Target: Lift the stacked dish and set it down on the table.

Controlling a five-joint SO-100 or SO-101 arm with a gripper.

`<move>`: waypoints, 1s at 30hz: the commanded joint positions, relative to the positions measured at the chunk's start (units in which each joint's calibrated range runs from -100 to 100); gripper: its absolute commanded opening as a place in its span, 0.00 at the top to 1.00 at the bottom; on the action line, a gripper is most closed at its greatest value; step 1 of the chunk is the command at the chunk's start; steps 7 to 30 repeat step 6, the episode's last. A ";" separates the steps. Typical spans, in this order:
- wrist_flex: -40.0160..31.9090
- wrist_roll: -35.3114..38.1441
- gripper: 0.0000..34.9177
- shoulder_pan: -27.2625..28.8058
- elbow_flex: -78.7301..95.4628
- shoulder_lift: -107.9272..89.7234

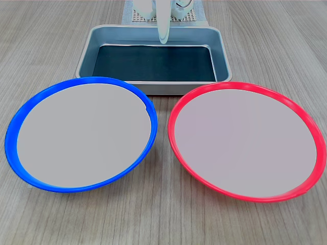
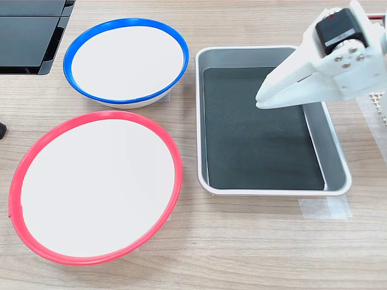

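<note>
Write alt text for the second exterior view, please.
A white robot gripper, apparently shut and empty, hovers over a grey metal tray with a dark bottom. Beside the tray on the wooden table sit a blue-rimmed plate and a red-rimmed plate.

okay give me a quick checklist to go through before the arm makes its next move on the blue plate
1. Gripper empty: ok, nothing between its fingers.
2. Gripper open enough to take a rim: not ok, the white fingertips look closed together in the second exterior view.
3. Blue-rimmed plate free of obstruction: ok, nothing on it in both exterior views.
4. Blue plate stacked on another dish: not ok, it sits alone on the table, beside the red-rimmed plate and apart from it.
5. Gripper lined up with the blue plate: not ok, it hangs over the metal tray.
6. Tray contents: ok, nothing in it.
</note>
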 commanded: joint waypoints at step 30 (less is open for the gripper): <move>0.11 0.20 0.99 0.16 0.00 -0.34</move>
